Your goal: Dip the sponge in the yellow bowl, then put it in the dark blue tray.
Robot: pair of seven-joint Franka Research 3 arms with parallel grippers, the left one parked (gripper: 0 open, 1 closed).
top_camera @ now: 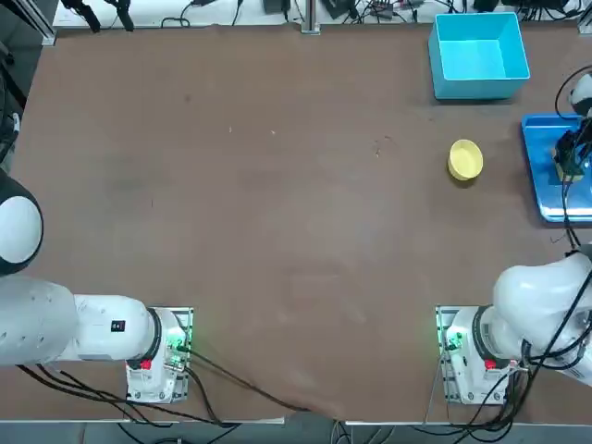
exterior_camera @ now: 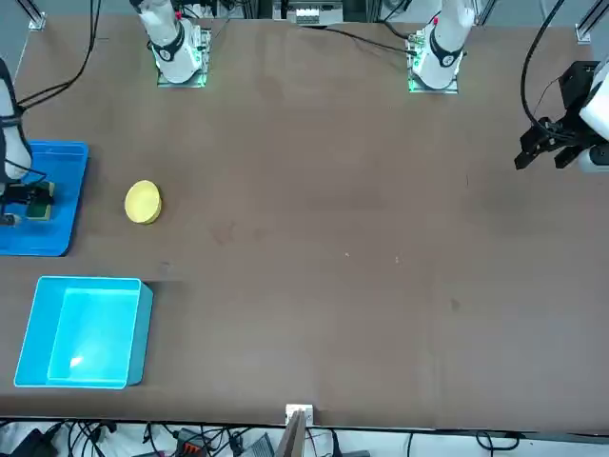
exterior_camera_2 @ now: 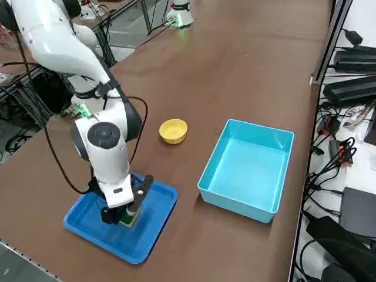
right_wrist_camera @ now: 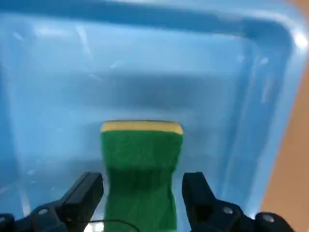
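Note:
The sponge (right_wrist_camera: 140,164), green face up over its yellow layer, lies flat on the floor of the dark blue tray (right_wrist_camera: 145,63). My right gripper (right_wrist_camera: 142,186) is low over it and open, one finger (right_wrist_camera: 87,189) on each side of the sponge. From the right side, the gripper (exterior_camera_2: 124,216) stands upright in the tray (exterior_camera_2: 158,202) with the sponge (exterior_camera_2: 129,222) under it. The yellow bowl (top_camera: 465,159) sits on the table apart from the tray (top_camera: 541,176), toward the middle. It also shows as the bowl (exterior_camera_2: 174,130) beyond the arm.
A deep light cyan box (top_camera: 478,55) stands at the table's far right corner, beyond the bowl and tray. The tray lies along the table's right edge. Cables trail from both arm bases along the near edge.

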